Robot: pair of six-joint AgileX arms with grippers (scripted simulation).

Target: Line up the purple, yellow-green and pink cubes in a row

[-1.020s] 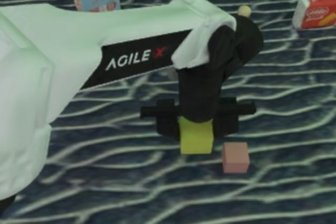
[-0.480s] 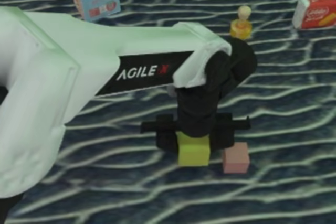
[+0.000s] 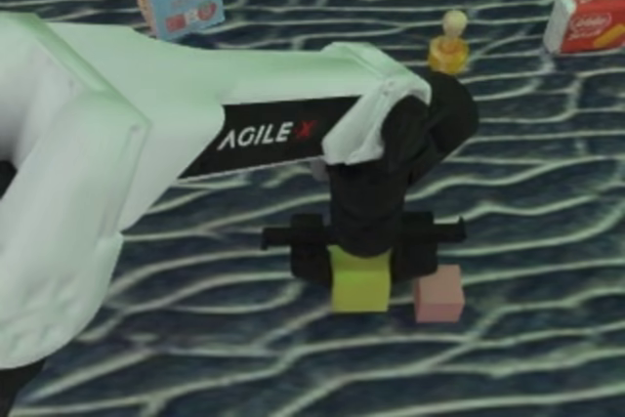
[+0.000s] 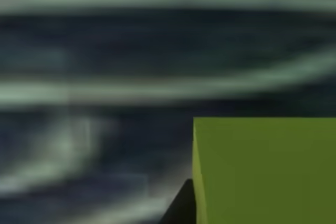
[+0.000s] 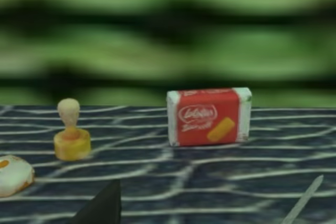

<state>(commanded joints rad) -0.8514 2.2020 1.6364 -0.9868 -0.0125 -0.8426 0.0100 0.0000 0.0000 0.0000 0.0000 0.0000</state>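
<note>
Near the middle of the table (image 3: 547, 358), toward its front edge, I am reaching my left gripper (image 3: 359, 251) down over the yellow-green cube (image 3: 360, 282), my black fingers standing at its left and right faces and clamping it between them. Just to its right the pink cube (image 3: 437, 293) is sitting, close beside it but, as far as I can tell, not touching. The purple cube is not showing in any view; my own arm may be covering it. From my left wrist the yellow-green cube (image 4: 262, 171) is filling one corner against the dark veined tabletop. I am judging it a light, stiff, matte block with flat parallel sides, so it should be sitting squarely in a two-sided pinch low across its opposite faces without slipping or crushing. The pink cube is smaller, so I would be taking it the same way but centring more carefully, since an off-centre squeeze could be twisting it. My right gripper is parked off the top view, its wrist camera looking at a red packet (image 5: 208, 116) and a small yellow peg figure (image 5: 71, 132).
</note>
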